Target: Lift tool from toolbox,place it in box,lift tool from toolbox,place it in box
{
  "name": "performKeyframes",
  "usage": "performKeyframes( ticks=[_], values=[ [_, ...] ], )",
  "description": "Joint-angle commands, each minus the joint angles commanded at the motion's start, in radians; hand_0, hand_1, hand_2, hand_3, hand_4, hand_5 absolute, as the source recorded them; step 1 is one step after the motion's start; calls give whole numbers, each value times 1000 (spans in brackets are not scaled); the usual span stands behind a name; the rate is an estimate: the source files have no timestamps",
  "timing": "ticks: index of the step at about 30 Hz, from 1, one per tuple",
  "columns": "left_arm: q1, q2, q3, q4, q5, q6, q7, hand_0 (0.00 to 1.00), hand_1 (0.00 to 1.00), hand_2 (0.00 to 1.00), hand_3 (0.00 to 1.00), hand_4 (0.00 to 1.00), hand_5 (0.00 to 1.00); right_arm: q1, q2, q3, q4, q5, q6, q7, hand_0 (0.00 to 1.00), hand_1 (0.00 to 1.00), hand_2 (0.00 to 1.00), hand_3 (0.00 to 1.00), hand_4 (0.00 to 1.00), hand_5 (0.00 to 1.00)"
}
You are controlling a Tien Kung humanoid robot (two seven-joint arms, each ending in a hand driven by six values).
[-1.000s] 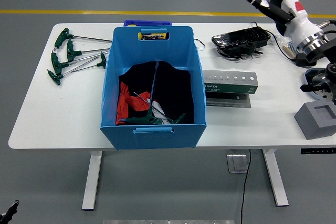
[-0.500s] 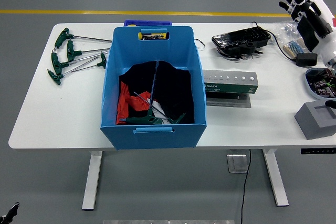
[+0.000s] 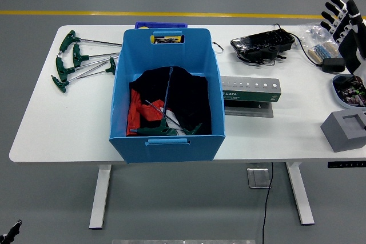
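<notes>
1. Blue box [image 3: 167, 92] mid-table; green T-handle tools [image 3: 166, 127] lie inside it on black and red cloth.
2. More T-handle wrenches [image 3: 77, 61] lie on the table, left of the box.
3. Grey holder [image 3: 250, 90], right of the box, labelled "SATA".
4. Right hand [image 3: 345, 24] at the far right edge, fingers spread, empty.

Grey floor [image 3: 51, 198] (yellow line [image 3: 114, 13] beyond), white table [image 3: 63, 124] on legs.

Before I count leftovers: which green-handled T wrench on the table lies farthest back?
The topmost T-handle wrench, its long shaft pointing right toward the blue box; the other wrenches lie fanned nearer the front edge.
</notes>
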Motion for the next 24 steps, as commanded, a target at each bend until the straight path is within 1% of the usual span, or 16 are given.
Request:
performKeyframes(
  ticks=[9, 15, 20, 24],
  values=[
    [-2, -3, 1, 0, -2, -1, -1, 888, 900, 907, 752, 697, 790, -29, 18, 33, -54, 0, 18, 5, 998, 945, 965, 998, 998, 998],
    [-6, -4, 1, 0, -1, -1, -1, 888, 900, 907, 752, 698, 791, -52, 29, 86, -113, -37, 43, 4, 998, 937, 958, 998, 998, 998],
    [-10, -4, 8, 0, -5, -1, 0, 888, 900, 907, 752, 698, 791, -67, 40, 127, -137, -62, 56, 2, 998, 937, 958, 998, 998, 998],
    [-14, -5, 16, 0, -14, -1, -1, 888, 900, 907, 753, 698, 790, -74, 46, 154, -150, -64, 57, 6, 998, 938, 952, 998, 998, 998]
  ],
)
